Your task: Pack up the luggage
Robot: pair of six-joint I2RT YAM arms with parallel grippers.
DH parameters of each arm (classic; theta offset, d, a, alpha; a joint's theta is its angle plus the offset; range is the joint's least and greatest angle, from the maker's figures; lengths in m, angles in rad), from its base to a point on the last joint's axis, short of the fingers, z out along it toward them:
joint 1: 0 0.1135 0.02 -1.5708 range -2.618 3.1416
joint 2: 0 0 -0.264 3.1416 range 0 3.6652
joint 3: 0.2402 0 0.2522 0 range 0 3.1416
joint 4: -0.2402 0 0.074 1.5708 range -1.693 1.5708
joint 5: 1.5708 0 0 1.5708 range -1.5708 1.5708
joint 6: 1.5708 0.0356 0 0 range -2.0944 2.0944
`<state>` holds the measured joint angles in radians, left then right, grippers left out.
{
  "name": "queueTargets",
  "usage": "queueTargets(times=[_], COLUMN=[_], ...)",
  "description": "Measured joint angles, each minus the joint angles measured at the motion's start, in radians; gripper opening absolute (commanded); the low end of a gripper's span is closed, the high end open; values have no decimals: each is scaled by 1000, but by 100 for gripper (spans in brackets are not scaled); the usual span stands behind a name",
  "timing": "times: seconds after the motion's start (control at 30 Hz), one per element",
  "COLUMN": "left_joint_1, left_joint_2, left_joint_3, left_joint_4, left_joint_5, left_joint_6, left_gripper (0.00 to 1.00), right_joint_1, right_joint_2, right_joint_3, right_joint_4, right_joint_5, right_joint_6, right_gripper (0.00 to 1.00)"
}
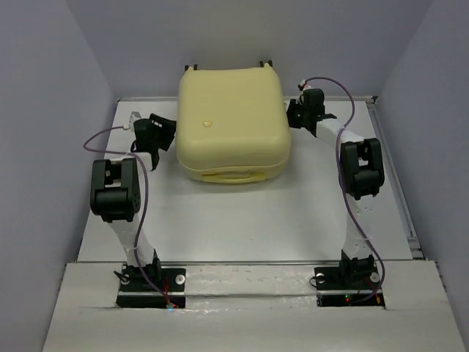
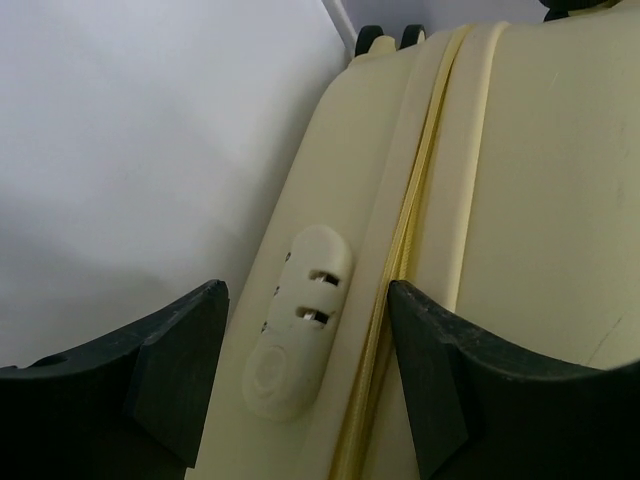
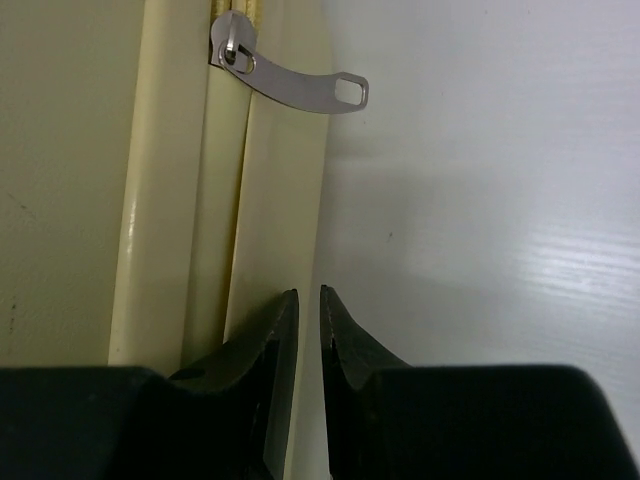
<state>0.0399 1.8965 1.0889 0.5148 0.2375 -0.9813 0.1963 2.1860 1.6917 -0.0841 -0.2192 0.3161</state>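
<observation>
Toward the far centre of the white table (image 1: 256, 220), the luggage (image 1: 231, 128) lies flat and closed, broad shell uppermost, caster wheels (image 1: 192, 68) at its far edge. Left gripper (image 2: 305, 300): spread wide beside the suitcase's left side wall, with a moulded lock housing (image 2: 300, 320) seen between its two fingers, next to the zipper seam (image 2: 420, 180); contact with the shell cannot be judged. Right gripper (image 3: 308, 300): fingers drawn almost together, only a thin slit between them, nothing held, tips close against the right side wall. A metal zipper pull (image 3: 290, 85) projects from the seam ahead of those tips, apart from them
</observation>
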Motion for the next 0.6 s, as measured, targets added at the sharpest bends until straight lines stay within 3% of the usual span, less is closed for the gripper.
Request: queueTargets(times=[0.27,0.47,0.6], left_joint_1=[-117,-196,-280], left_joint_2=[-165,-391,-597], left_joint_3=[-380,-600,-726], left_joint_4=[304,286,193], left_joint_5=[-224,-330,-397], left_joint_6=[-154,-153,-133], left_gripper=[75,75,75], right_joint_1=[-23,-25,-23], right_joint_2=[88,129,204], right_joint_3=[164,231,383], right_joint_4=[-70,-84,-144], right_joint_5=[-79,-134,-183], right_joint_6=[-105,-122,-106], right_gripper=[25,34,46])
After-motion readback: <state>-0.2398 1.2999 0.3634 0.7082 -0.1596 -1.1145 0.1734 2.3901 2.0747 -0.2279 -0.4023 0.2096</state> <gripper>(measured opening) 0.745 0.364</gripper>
